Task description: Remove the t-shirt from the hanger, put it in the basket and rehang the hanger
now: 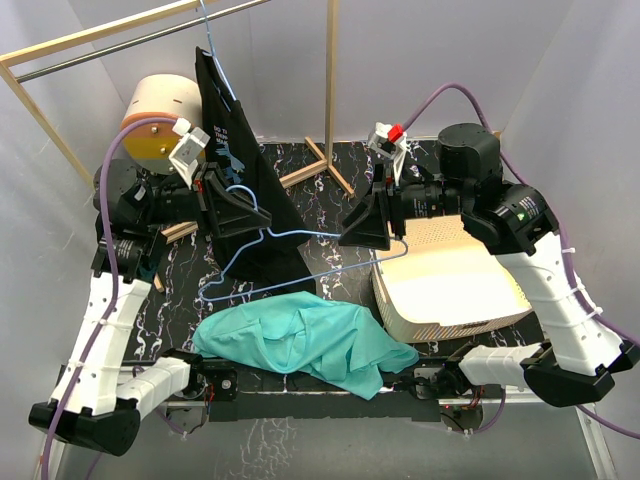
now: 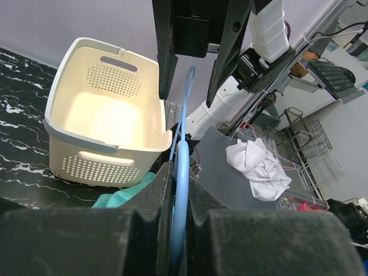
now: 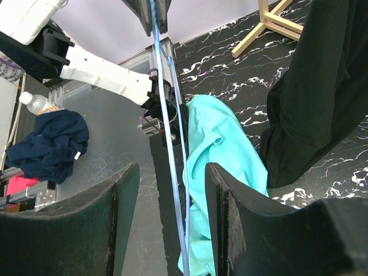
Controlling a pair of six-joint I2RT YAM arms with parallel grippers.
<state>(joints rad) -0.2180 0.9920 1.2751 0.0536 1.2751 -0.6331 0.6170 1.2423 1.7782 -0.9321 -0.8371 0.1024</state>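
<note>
A thin blue hanger [image 1: 300,255] hangs bare in the air between my two grippers. My left gripper [image 1: 262,215] is shut on the hanger's wire [image 2: 181,167], pinched tight between both pads. My right gripper [image 3: 171,172] stands open, and two hanger wires [image 3: 167,138] run through the gap without touching either finger. The teal t-shirt [image 1: 300,340] lies crumpled on the table below the hanger, near the front edge, and also shows in the right wrist view [image 3: 221,149].
A black garment [image 1: 235,170] hangs on another hanger from the rail [image 1: 120,45] at the back left. A cream basket [image 1: 450,280] stands on the right of the table. A round beige container [image 1: 160,110] sits at the back left. The wooden rack's foot [image 1: 320,165] is at the back middle.
</note>
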